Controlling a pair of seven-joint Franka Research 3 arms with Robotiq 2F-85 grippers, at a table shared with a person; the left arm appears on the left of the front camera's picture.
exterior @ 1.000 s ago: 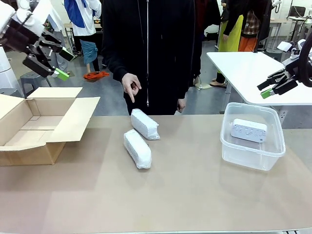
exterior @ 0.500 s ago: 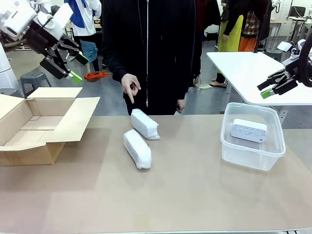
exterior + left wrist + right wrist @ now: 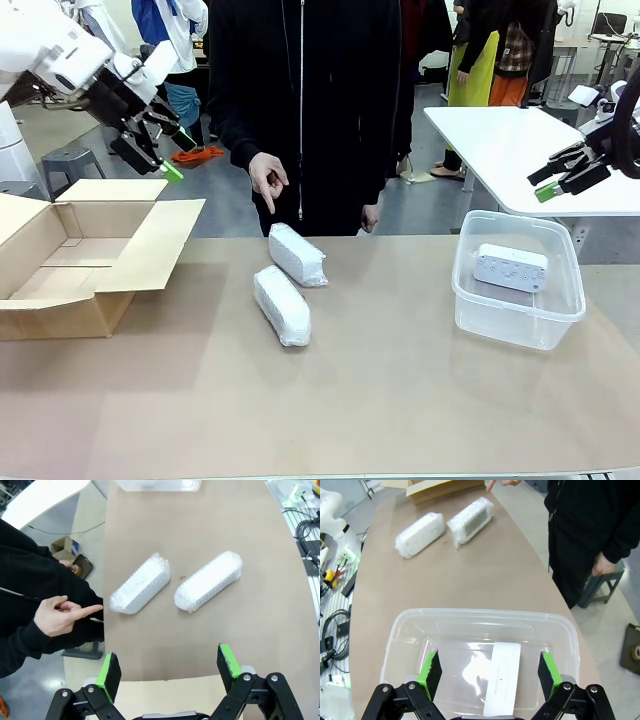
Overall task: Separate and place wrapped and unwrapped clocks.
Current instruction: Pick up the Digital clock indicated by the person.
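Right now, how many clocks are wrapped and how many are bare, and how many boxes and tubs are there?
Wrapped clocks: 2
Bare clock: 1
Tub: 1
Box: 1
Total: 5

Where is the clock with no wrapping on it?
In the front view, the bare clock lies inside the clear tub on the right side of the table, well right of the two wrapped clocks.

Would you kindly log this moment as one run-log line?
left tool: open, raised by box | right tool: open, over tub | bare clock: in tub | wrapped clocks: on table | person's hand: pointing
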